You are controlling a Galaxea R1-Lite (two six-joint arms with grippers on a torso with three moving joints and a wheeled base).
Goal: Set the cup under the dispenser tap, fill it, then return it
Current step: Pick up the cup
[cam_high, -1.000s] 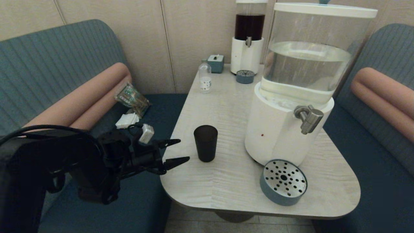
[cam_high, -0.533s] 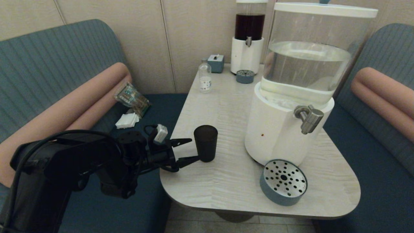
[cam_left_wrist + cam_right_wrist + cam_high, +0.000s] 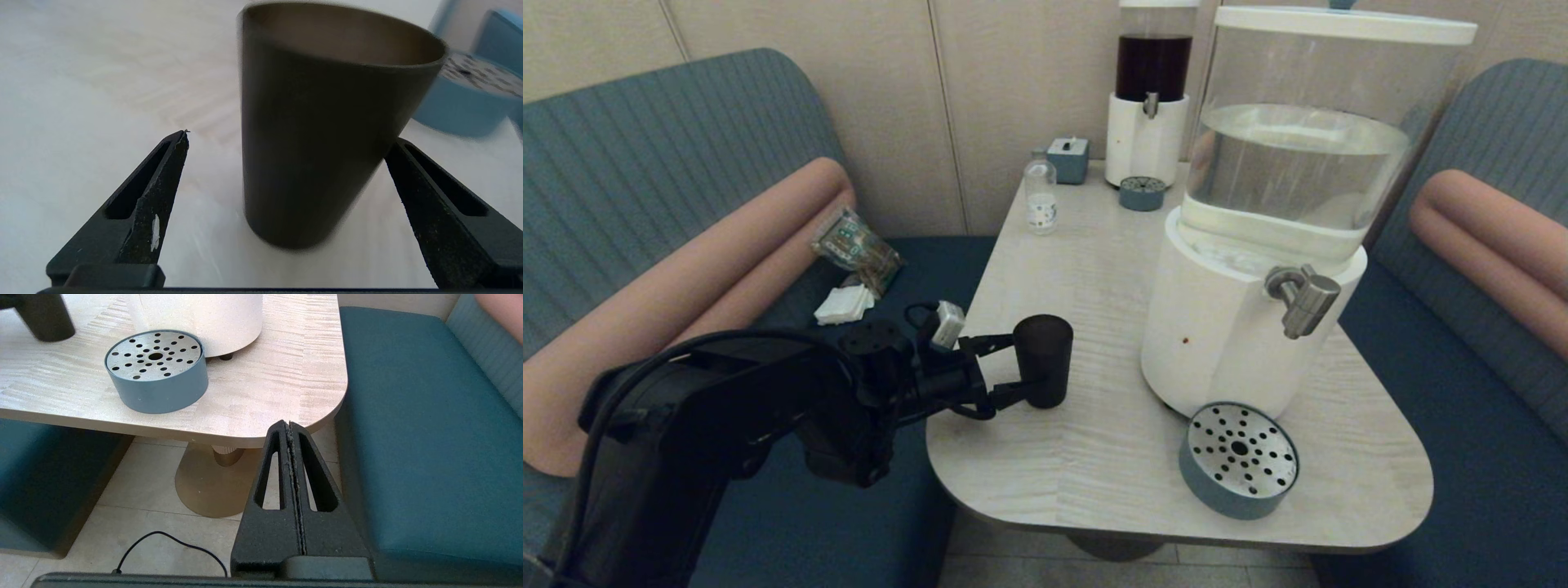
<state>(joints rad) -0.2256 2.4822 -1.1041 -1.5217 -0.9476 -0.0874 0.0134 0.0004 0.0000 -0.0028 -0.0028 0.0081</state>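
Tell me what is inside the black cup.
The left wrist view shows only the bare upper inner wall of the cup; no liquid is visible. Its bottom is hidden by the near wall. The open left tool flanks it.

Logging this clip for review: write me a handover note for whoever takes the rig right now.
Left gripper: open, fingers either side of the cup, one apparently touching its wall, not yet closed.
Right gripper: shut, parked low off the table's near right corner.
Cup: upright on the table, left of the dispenser; looks empty in the left wrist view.
Tap: nothing under it; the drip tray sits below and in front.
Done: approach to the cup.
Left: close on the cup, carry it under the tap, fill, return it.
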